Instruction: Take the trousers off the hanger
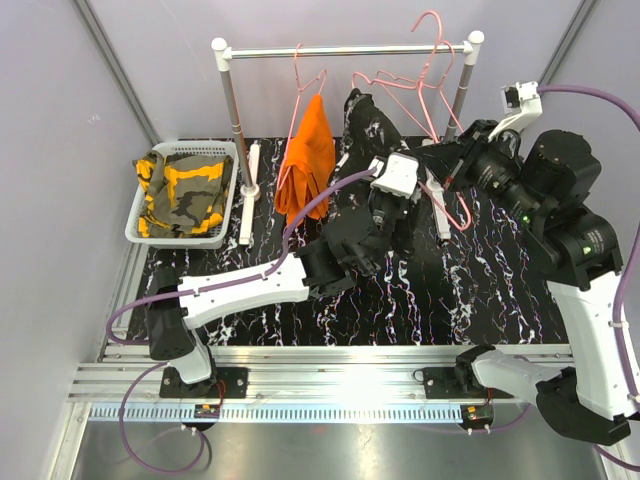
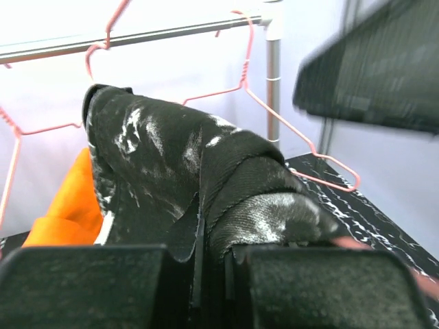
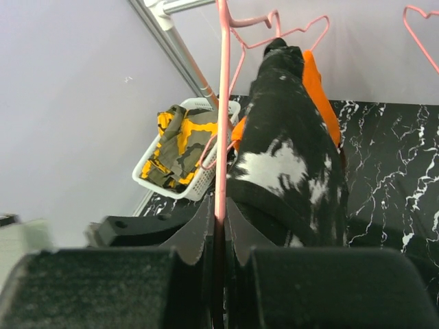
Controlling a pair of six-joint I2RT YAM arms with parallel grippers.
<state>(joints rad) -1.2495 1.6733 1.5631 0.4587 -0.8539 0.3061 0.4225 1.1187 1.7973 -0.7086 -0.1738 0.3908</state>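
1. The left jaws are shut on a fold of the black, white-speckled cloth trousers (image 2: pixel 171 164). The trousers rise just ahead of these jaws, draped over a pink wire hanger (image 2: pixel 288 130).
2. The right jaws are clamped on a thin pink hanger wire, apparently the same hanger. The trousers hang just beyond them.
3. The left pinch seems to take only a fold, so a pull may slide the cloth free.
4. The wire could twist or slip in the right jaws. The hanger would then follow the cloth.
5. The bright orange cloth trousers (image 2: pixel 62 205), beside the left jaws' catch, might get dragged.
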